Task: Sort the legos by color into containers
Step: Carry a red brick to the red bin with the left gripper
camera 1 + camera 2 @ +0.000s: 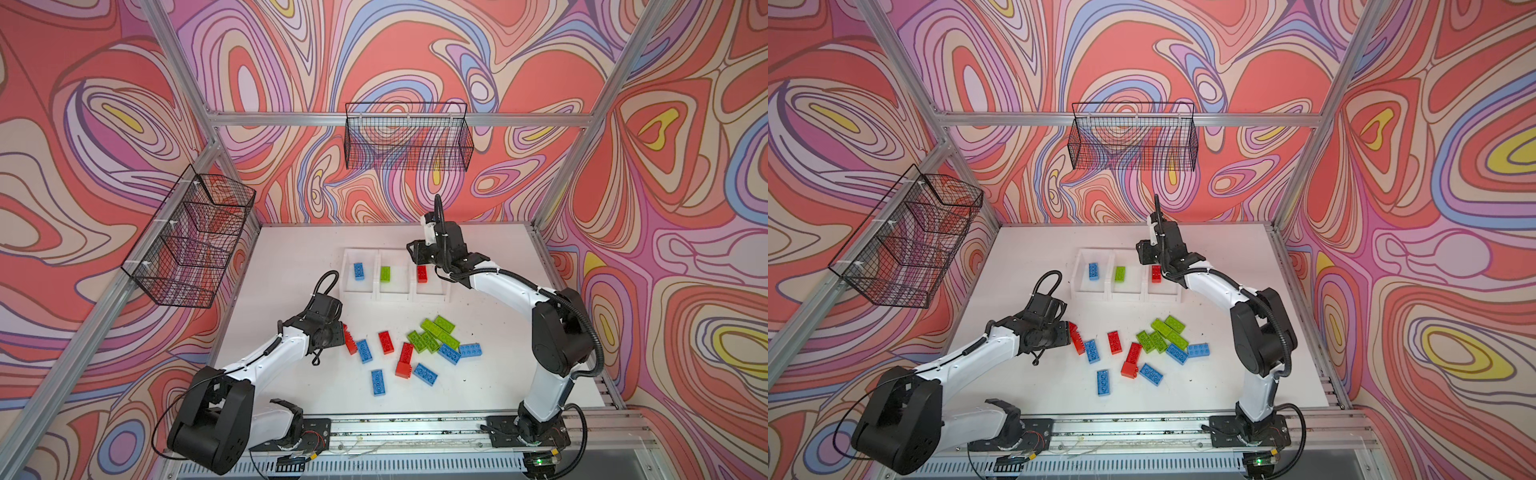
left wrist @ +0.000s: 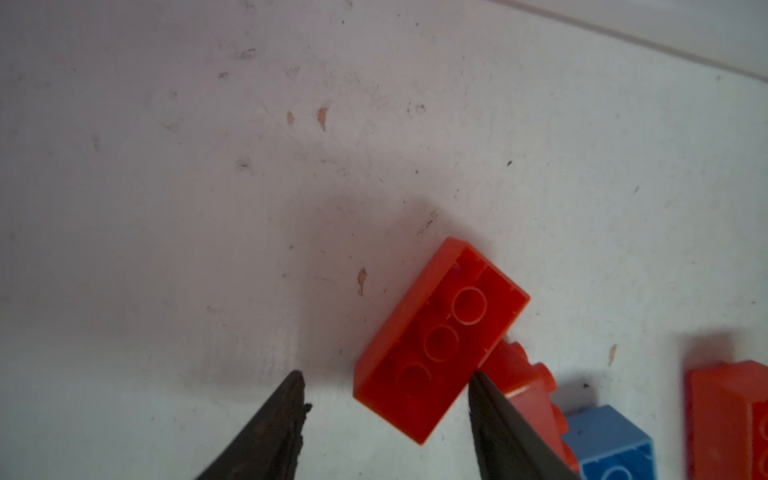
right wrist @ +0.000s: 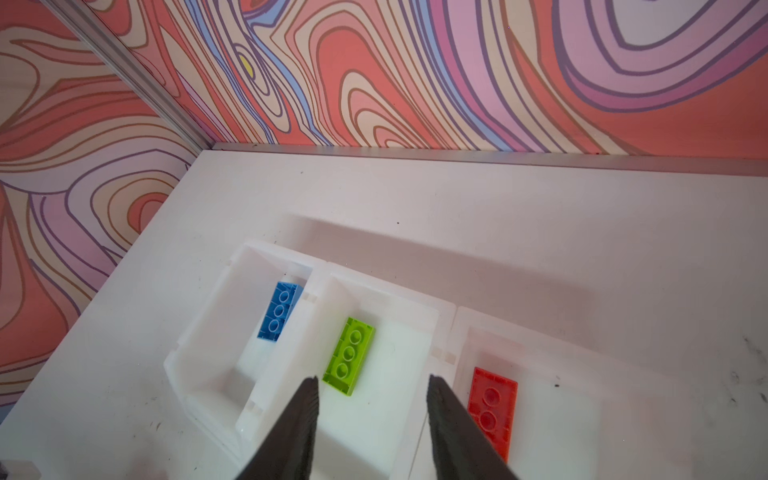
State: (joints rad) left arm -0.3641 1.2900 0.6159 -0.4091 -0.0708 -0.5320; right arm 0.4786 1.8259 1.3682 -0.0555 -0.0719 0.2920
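Left end effector brackets skewed red lego
Jaws apart, as on the empty right end effector; seemingly touching red neighbour may jam the pinch.

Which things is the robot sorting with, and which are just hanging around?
For the job:
red, blue and lime green studded plastic bricks
three joined white plastic open-top bins

Just there:
black wire mesh basket on the back wall
black wire mesh tiered basket on the side wall

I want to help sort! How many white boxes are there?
3 in a row: one box holds a blue brick, the middle box a green brick, the third box a red brick.
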